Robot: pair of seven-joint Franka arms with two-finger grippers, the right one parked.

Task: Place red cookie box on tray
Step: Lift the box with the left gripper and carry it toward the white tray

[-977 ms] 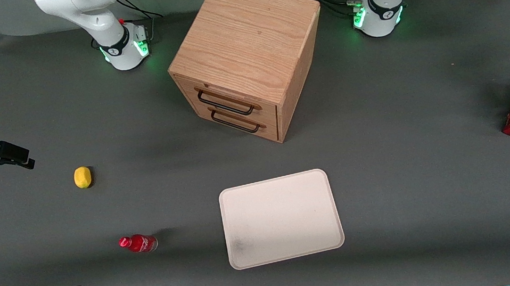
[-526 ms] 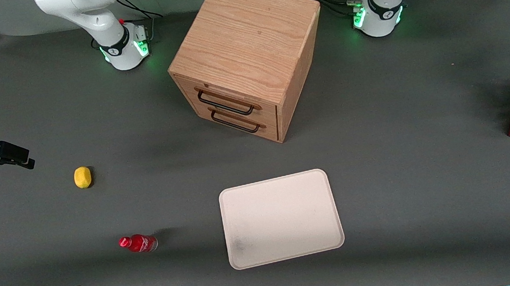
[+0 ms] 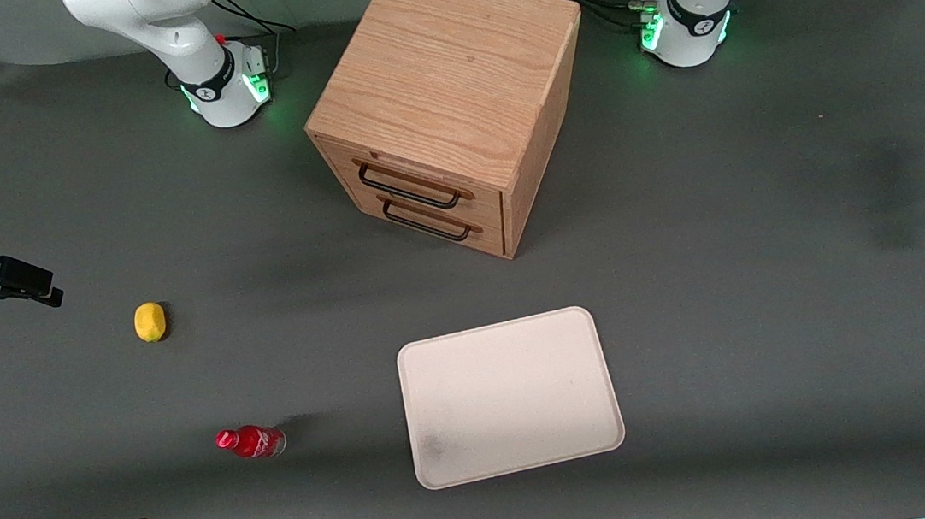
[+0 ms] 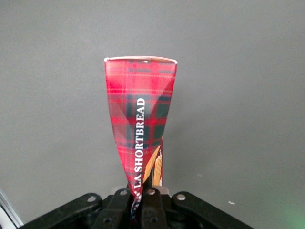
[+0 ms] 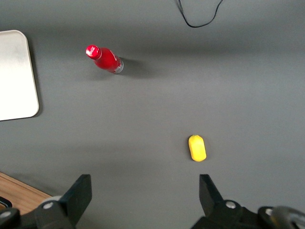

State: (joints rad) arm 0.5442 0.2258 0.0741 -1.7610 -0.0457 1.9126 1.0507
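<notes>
We've got the hand (image 4: pixel 143 200) pinching the red cookie box (image 4: pixel 140 126), lifted well away from the tray (image 3: pixel 510 396), toward the working arm's end.

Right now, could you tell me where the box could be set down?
The hand, shut on the red cookie box, is at the working arm's end. The tray is bare; so is the mat between it and the wooden cabinet.
</notes>
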